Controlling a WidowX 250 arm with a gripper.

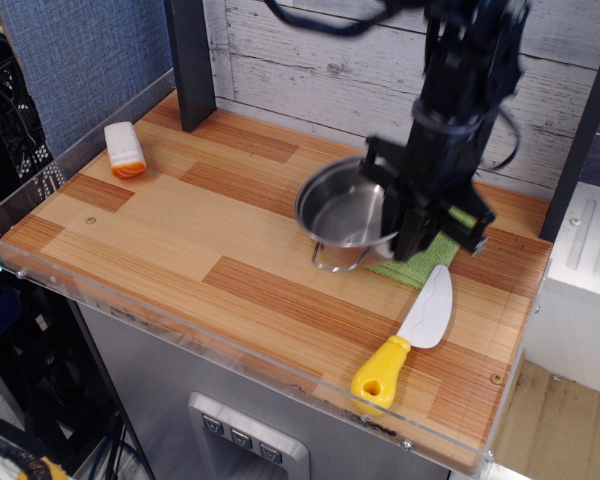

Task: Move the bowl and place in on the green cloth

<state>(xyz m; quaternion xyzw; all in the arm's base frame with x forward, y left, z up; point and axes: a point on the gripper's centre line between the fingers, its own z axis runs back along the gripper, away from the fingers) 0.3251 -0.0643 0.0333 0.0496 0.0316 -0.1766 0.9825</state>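
The shiny steel bowl (342,213) hangs tilted just above the table, over the left part of the green cloth (416,263). A wire loop handle hangs from its near side. My black gripper (395,220) is shut on the bowl's right rim and comes down from above. The bowl and gripper hide most of the cloth; only a strip of it shows at the near right.
A toy knife (408,340) with a yellow handle and white blade lies near the front right edge, just in front of the cloth. A white and orange block (125,149) lies at the far left. A dark post (189,62) stands at the back left. A clear rail runs along the front edge.
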